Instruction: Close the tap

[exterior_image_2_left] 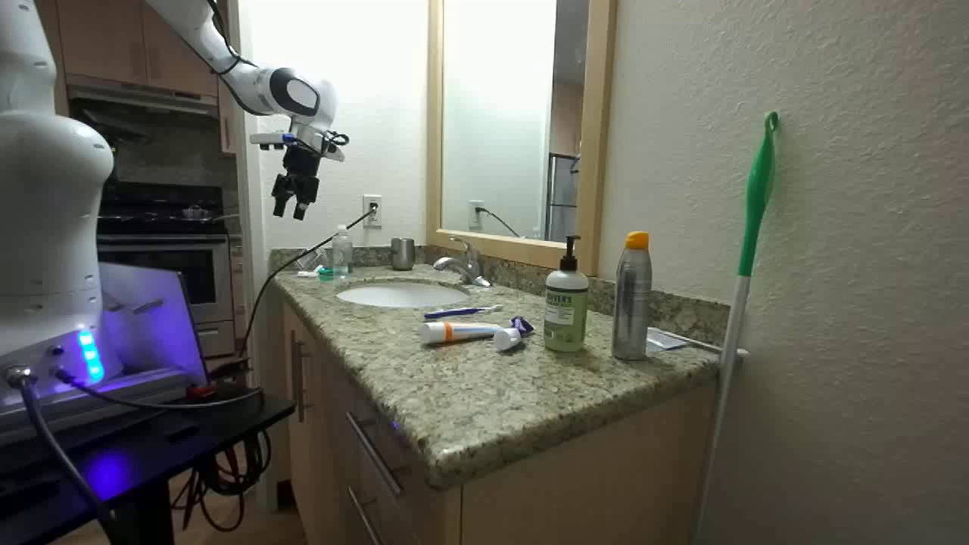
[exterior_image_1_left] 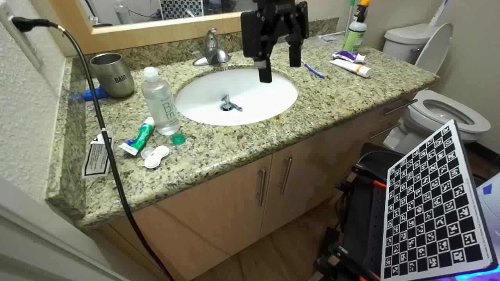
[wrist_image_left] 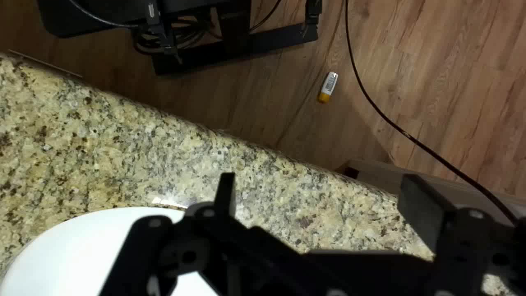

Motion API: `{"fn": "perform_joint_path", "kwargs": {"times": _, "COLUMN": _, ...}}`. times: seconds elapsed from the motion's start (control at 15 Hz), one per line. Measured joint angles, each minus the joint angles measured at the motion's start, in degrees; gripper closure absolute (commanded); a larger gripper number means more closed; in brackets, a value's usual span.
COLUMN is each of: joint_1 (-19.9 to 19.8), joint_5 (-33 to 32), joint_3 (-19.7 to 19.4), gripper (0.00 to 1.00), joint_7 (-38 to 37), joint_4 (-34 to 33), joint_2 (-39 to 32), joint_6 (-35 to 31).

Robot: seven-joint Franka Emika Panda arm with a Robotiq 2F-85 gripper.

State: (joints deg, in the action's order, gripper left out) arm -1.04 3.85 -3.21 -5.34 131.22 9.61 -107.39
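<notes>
Apparently, all of this job lies ahead of me. In an exterior view my tool (exterior_image_1_left: pixel 280 64) hangs spread wide with nothing in its grip. The tap (exterior_image_1_left: pixel 213 51) stands at the back rim of the basin (exterior_image_1_left: pixel 267 98), and I see no contact between us. A pale streak (exterior_image_1_left: pixel 225 67) below the spout (exterior_image_1_left: pixel 222 57) looks like running water, so I judge that the tap is not yet closed.

In an exterior view the arm (exterior_image_2_left: pixel 297 92) carries the tool high above the surface (exterior_image_2_left: pixel 477 397), well apart from the tap. The lever (exterior_image_2_left: pixel 459 241) sits on top of the tap, untouched, and the cup (exterior_image_2_left: pixel 403 253) stands farther along. I cannot make out any water from this angle, so the streak is my only sign of flow.

In the wrist view the fingers (wrist_image_left: pixel 225 193) stand well apart, over part of the basin and the front edge of the surface; the tap is out of sight. As far as these views show, nothing of the task is done. What is left, I judge, is to reach the tap, move the lever to its off position, back away and check that the flow stops. Which way the lever must go I cannot tell.
</notes>
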Motion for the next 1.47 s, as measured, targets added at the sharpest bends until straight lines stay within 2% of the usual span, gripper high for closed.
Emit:
{"fn": "perform_joint_path", "kwargs": {"times": 0.2, "joint_1": -0.14, "joint_5": 0.00, "joint_3": -0.10, "gripper": 0.00, "joint_7": -0.14, "joint_4": -0.10, "joint_2": -0.03, "joint_6": -1.07}}
{"fn": "perform_joint_path", "kwargs": {"times": 0.33, "joint_1": -1.07, "joint_5": -0.01, "joint_3": -1.03, "gripper": 0.00, "joint_7": -1.17, "joint_4": -1.47, "joint_2": -0.39, "joint_6": -6.08}}
{"fn": "perform_joint_path", "kwargs": {"times": 0.67, "joint_1": -5.91, "joint_5": -0.97, "joint_3": -5.68, "gripper": 0.00, "joint_7": -1.55, "joint_4": -12.41, "joint_2": -4.34, "joint_6": -15.66}}
{"fn": "perform_joint_path", "kwargs": {"times": 0.87, "joint_1": -6.02, "joint_5": 2.60, "joint_3": -6.24, "gripper": 0.00, "joint_7": -2.06, "joint_4": -17.21, "joint_2": -5.31, "joint_6": -14.67}}
{"fn": "perform_joint_path", "kwargs": {"times": 1.07, "joint_1": -5.91, "joint_5": 1.68, "joint_3": -5.77, "gripper": 0.00, "joint_7": -2.67, "joint_4": -17.24, "joint_2": -5.37, "joint_6": -15.85}}
{"fn": "perform_joint_path", "kwargs": {"times": 1.27, "joint_1": -5.98, "joint_5": 1.52, "joint_3": -5.71, "gripper": 0.00, "joint_7": -7.52, "joint_4": -17.15, "joint_2": -9.41, "joint_6": -29.60}}
{"fn": "perform_joint_path", "kwargs": {"times": 1.47, "joint_1": -6.40, "joint_5": 4.88, "joint_3": -6.91, "gripper": 0.00, "joint_7": -11.10, "joint_4": -21.08, "joint_2": -19.15, "joint_6": -42.46}}
